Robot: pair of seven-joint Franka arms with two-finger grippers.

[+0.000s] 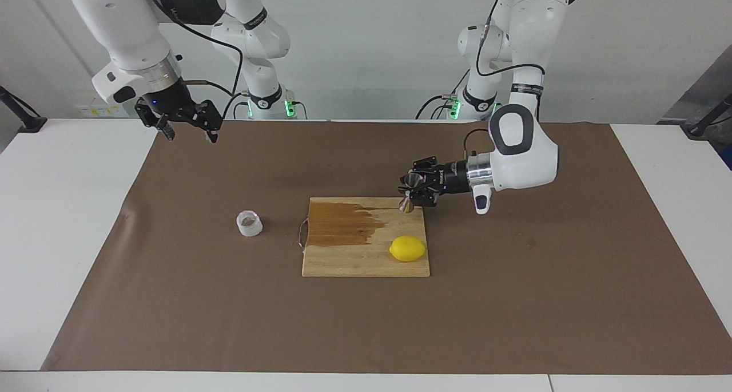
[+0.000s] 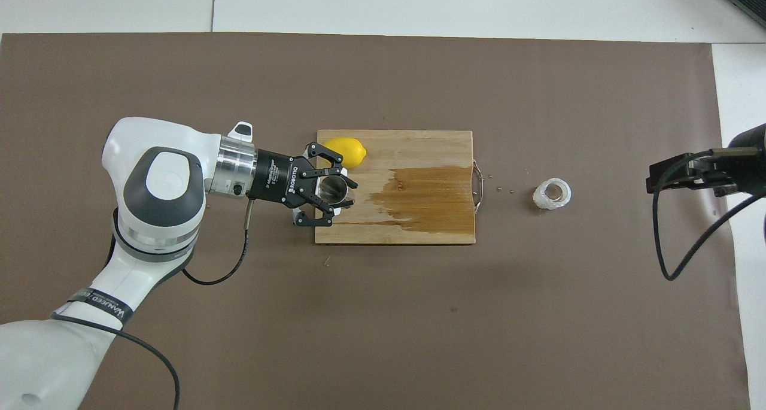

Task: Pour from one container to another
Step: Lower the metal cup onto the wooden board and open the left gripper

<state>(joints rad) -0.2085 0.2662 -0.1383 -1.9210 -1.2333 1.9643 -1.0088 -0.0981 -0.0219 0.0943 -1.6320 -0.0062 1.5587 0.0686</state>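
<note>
The small clear cup (image 1: 249, 223) stands upright on the brown mat, beside the cutting board toward the right arm's end; it also shows in the overhead view (image 2: 552, 194). The steel jigger (image 1: 406, 205) is held up over the board's edge nearest the left arm, and also shows in the overhead view (image 2: 331, 188). My left gripper (image 1: 413, 192) reaches in level and is shut on the jigger's waist; it also shows in the overhead view (image 2: 341, 197). My right gripper (image 1: 189, 130) waits open and empty, raised over the mat's edge at the right arm's end (image 2: 688, 173).
A wooden cutting board (image 1: 366, 260) lies mid-table with a dark wet stain (image 1: 343, 223) over its half nearer the robots. A yellow lemon (image 1: 408, 248) lies on the board, farther from the robots than the jigger. Small droplets dot the mat between board and cup.
</note>
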